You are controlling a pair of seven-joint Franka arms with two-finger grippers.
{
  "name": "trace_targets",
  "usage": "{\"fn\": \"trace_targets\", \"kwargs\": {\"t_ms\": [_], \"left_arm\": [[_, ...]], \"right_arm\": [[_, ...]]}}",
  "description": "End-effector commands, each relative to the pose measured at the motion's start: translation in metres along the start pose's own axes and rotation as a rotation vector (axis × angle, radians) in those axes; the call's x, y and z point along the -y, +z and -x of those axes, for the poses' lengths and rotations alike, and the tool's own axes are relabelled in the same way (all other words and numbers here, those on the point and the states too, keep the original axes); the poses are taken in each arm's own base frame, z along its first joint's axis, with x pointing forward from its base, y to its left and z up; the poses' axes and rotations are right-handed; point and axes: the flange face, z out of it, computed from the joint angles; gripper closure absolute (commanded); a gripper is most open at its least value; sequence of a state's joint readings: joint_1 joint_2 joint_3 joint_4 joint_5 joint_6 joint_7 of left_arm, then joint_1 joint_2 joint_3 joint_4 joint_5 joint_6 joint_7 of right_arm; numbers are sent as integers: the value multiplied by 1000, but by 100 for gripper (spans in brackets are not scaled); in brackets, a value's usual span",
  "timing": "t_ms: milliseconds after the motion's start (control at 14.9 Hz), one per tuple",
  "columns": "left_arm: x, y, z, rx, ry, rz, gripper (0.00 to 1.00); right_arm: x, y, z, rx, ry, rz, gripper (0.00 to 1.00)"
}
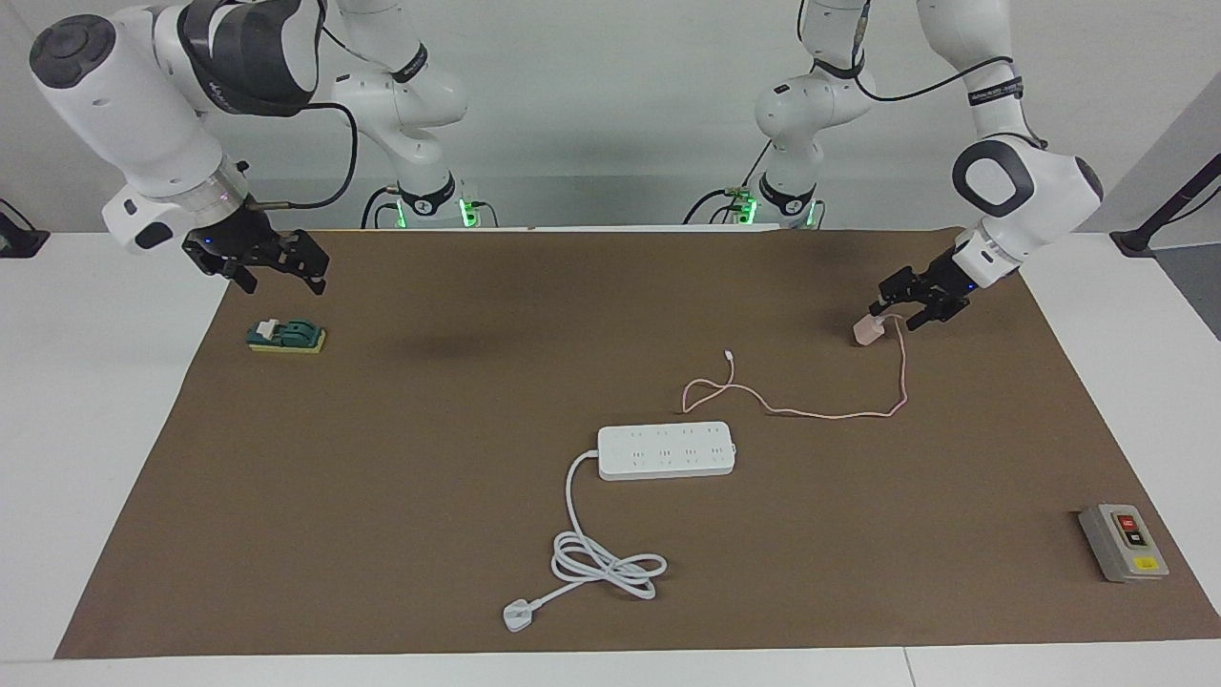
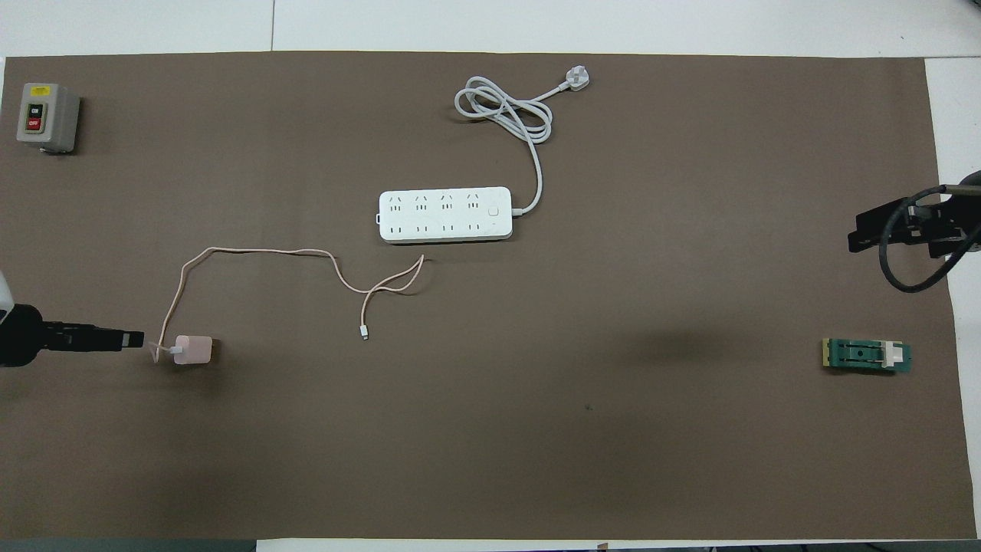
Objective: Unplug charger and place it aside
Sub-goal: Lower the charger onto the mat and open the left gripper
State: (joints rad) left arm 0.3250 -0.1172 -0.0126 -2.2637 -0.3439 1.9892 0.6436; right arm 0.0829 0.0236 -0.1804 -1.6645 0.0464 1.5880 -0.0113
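Observation:
The pale pink charger [image 1: 868, 331] [image 2: 195, 349] lies on the brown mat toward the left arm's end, out of the white power strip [image 1: 666, 450] [image 2: 444, 215]. Its thin pink cable [image 1: 830, 413] [image 2: 260, 251] trails loosely over the mat toward the strip, with its free tip nearer to the robots than the strip. My left gripper [image 1: 906, 313] [image 2: 126, 337] is open and empty, just beside and slightly above the charger, apart from it. My right gripper [image 1: 281, 272] [image 2: 904, 226] is open and empty, up over the mat's edge at the right arm's end, waiting.
The strip's thick white cord [image 1: 610, 563] lies coiled farther from the robots, ending in a plug [image 1: 520, 615]. A grey switch box [image 1: 1124, 542] [image 2: 46, 117] sits at the left arm's end. A green switch on a yellow base [image 1: 286, 336] [image 2: 867, 356] lies off to one side of the right gripper.

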Motion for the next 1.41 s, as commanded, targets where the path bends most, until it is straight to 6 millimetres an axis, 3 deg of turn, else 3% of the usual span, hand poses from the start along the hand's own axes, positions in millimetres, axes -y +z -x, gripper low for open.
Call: {"fn": "trace_targets", "kwargs": {"t_ms": [0,202,336,739,874,1008,1344], "left_arm": [[-1,-19,-2,34,-15,-27,0],[-16,-39,-9,40,-59,-119,0],[-41,-58,-22,37,-126,-157,0],[-80,-138,-35,32,-177,-228,0],[-91,-148,-36,13,-211,-253,0],[-114,-153,-39,0,-220,-330,0],[-139,-170,-35,-38,-222,-352,0]], "right_arm": [[-2,-3,3,-12,-4,13,0],[-2,-3,2,-12,-4,14,0],[1,-5,2,-23,-17,19,0],[-2,-7,2,-13,-88,89,0],[-3,-7,3,-8,-85,87,0],[-2,-6,3,-5,-88,87,0],[-1,-6,4,1,-89,85,0]]}}
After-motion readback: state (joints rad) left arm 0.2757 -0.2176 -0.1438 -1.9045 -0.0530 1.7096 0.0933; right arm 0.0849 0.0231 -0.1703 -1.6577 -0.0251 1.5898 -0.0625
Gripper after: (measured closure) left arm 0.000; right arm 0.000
